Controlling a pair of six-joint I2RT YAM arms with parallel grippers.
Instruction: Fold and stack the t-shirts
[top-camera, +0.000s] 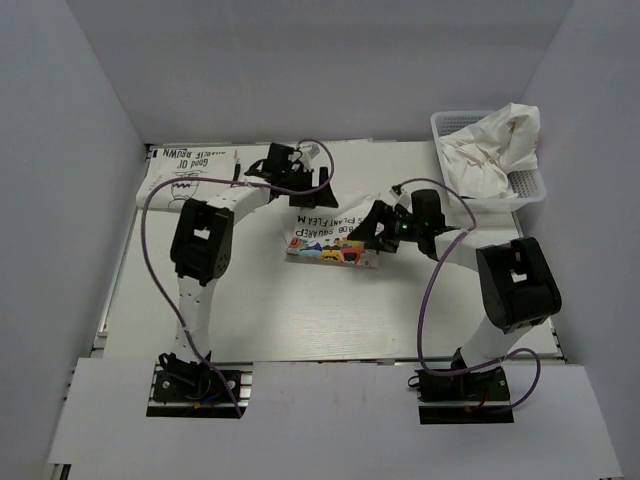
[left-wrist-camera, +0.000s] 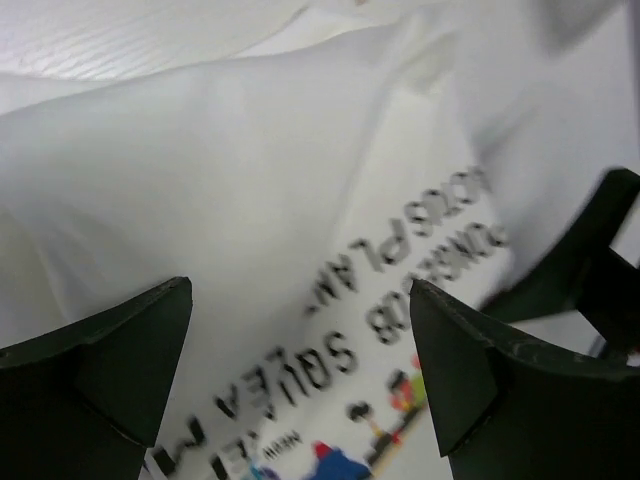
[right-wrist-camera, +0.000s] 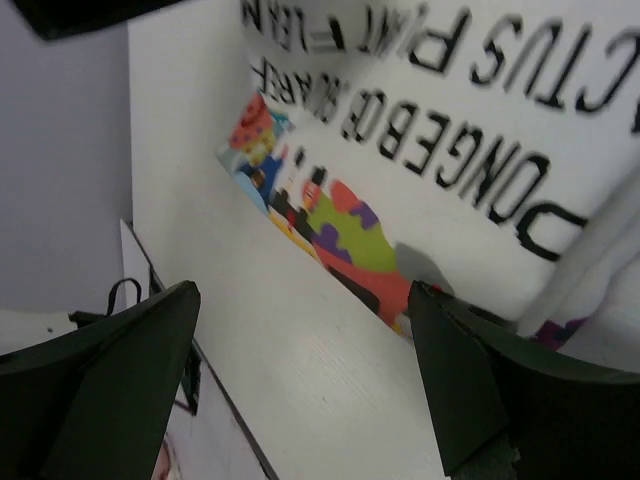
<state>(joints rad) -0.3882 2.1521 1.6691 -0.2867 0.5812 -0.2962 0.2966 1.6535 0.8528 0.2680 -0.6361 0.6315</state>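
Cloth under inspection: 1 white t-shirt (top-camera: 325, 238) with black lettering and a colourful print, lying partly bunched at the middle of the table (top-camera: 300, 320), between the 2 arms. Left gripper (left-wrist-camera: 300, 290) hovers over its plain white part, jaws spread wide, nothing held. Right gripper (right-wrist-camera: 305, 290) hangs above the printed edge, likewise wide open and empty.

Judgement: the material is light, limp and not fragile. It will sag and slide, so a pinch at a hem or corner should serve best.

1 lettered shirt (top-camera: 185, 172) lies flat at the far left. Crumpled white shirts (top-camera: 490, 150) fill the basket (top-camera: 535, 192), count indeterminate. Sleeves and collar of the middle shirt cannot be made out, and the left wrist view is blurred.
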